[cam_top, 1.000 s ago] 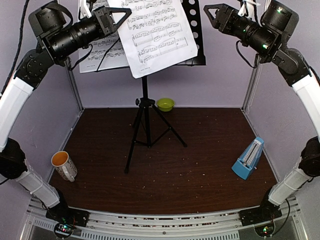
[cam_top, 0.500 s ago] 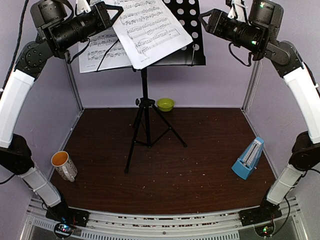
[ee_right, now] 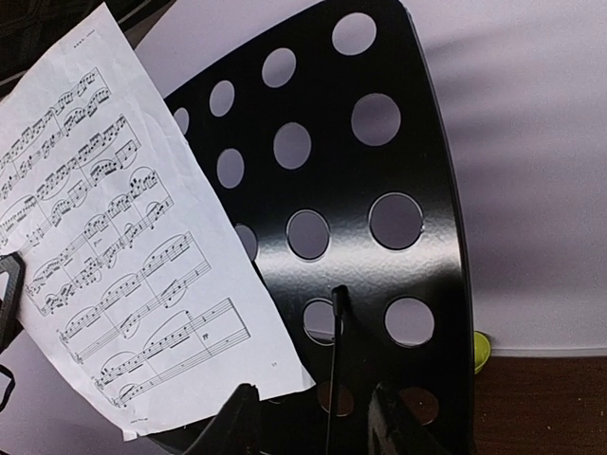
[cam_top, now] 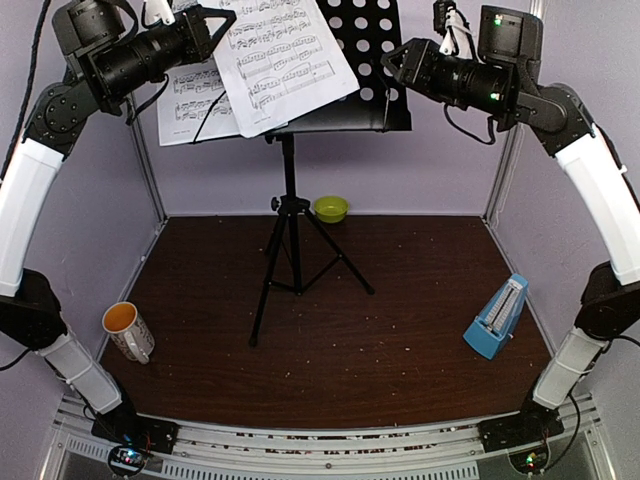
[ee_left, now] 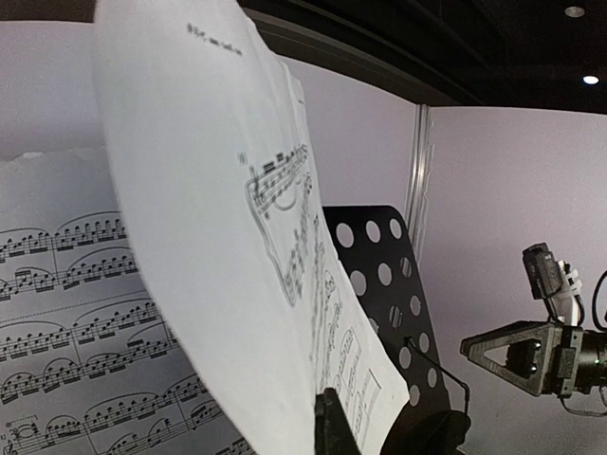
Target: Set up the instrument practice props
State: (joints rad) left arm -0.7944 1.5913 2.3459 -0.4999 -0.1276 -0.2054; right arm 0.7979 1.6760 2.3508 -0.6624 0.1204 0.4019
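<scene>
The black music stand (cam_top: 290, 250) stands at the back middle, and its hole-punched desk (cam_top: 365, 60) fills the right wrist view (ee_right: 379, 190). My left gripper (cam_top: 222, 20) is shut on the edge of a white sheet-music page (cam_top: 280, 60), which it holds tilted in front of the desk. This page also shows in the wrist views (ee_left: 218, 237) (ee_right: 123, 246). A second page (cam_top: 200, 100) rests on the desk's left side. My right gripper (cam_top: 392, 62) is open and empty by the desk's right edge (ee_right: 313, 417). The blue metronome (cam_top: 497, 318) stands on the table at the right.
A white-and-orange mug (cam_top: 128, 330) sits at the near left. A lime-green bowl (cam_top: 331, 208) sits at the back behind the tripod legs. Purple walls with metal posts enclose the brown table (cam_top: 400, 330). A thin wire page holder (ee_right: 334, 360) lies against the desk.
My left gripper has lifted the held page up and left, against the desk. My right gripper has moved left and down, closer to the desk's right edge.
</scene>
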